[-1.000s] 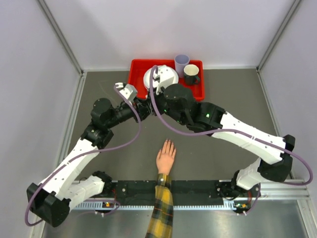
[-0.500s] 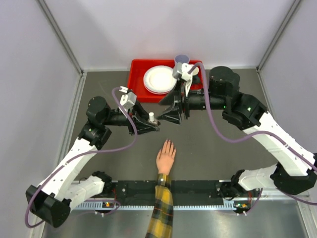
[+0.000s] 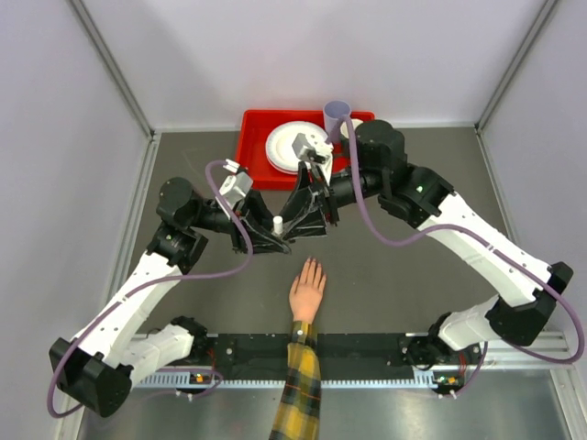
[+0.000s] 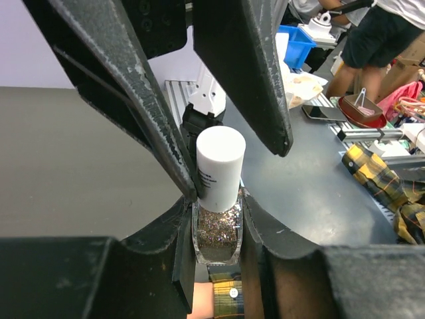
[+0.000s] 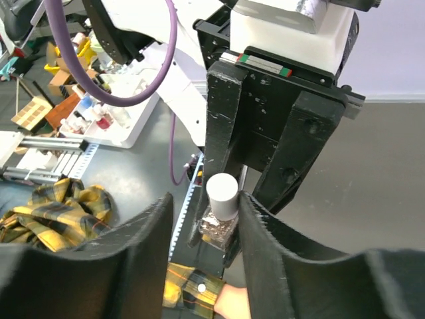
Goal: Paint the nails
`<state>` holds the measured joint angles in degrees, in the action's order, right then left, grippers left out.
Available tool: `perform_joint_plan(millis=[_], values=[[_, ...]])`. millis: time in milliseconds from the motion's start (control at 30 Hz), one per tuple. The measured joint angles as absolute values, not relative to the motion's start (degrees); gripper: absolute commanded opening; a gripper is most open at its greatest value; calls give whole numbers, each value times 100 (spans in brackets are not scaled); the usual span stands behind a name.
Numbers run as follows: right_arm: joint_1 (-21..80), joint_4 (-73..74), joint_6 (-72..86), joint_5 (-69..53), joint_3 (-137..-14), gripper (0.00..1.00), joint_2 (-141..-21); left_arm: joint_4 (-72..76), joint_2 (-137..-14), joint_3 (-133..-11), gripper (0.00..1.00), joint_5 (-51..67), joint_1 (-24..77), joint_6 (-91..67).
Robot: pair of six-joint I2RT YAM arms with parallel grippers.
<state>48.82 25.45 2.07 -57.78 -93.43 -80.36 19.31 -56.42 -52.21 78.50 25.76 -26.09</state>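
A peach hand (image 3: 307, 291) with a yellow plaid sleeve (image 3: 298, 394) lies palm down near the table's front edge. Its nails (image 3: 312, 267) are tiny at the fingertips, pointing toward the grippers. Just beyond them my left gripper (image 3: 273, 235) is shut on a small clear bottle of glitter polish (image 4: 216, 234) with a white cap (image 4: 219, 166). My right gripper (image 5: 206, 222) stands open astride that cap (image 5: 222, 194). One finger touches the cap and a gap shows on the other side. Both wrist views show only the cuff (image 5: 192, 289); the nails are hidden there.
A red tray (image 3: 249, 147) at the back of the table holds a white plate (image 3: 286, 147) and a lavender cup (image 3: 337, 114). Grey walls stand on both sides and behind. Purple cables loop off both arms.
The right gripper swung away to the right of the bottle, then came back left over the cap. The left gripper kept hold of the bottle and turned and shifted toward the front.
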Motion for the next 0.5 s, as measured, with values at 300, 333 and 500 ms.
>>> perform_joint_plan(millis=[300,333,500], values=[[4849,2261,432,-5931,-9345,0,-8230,1966,-5642,-5221,0,7942,2596,-2602],[4845,2255,429,-5902,-9349,0,-8241,1929,-5642,-5221,0,7918,2596,-2561],[4803,2156,421,-5072,-9201,0,-8097,904,-5642,-5478,0,7057,2591,-1708]])
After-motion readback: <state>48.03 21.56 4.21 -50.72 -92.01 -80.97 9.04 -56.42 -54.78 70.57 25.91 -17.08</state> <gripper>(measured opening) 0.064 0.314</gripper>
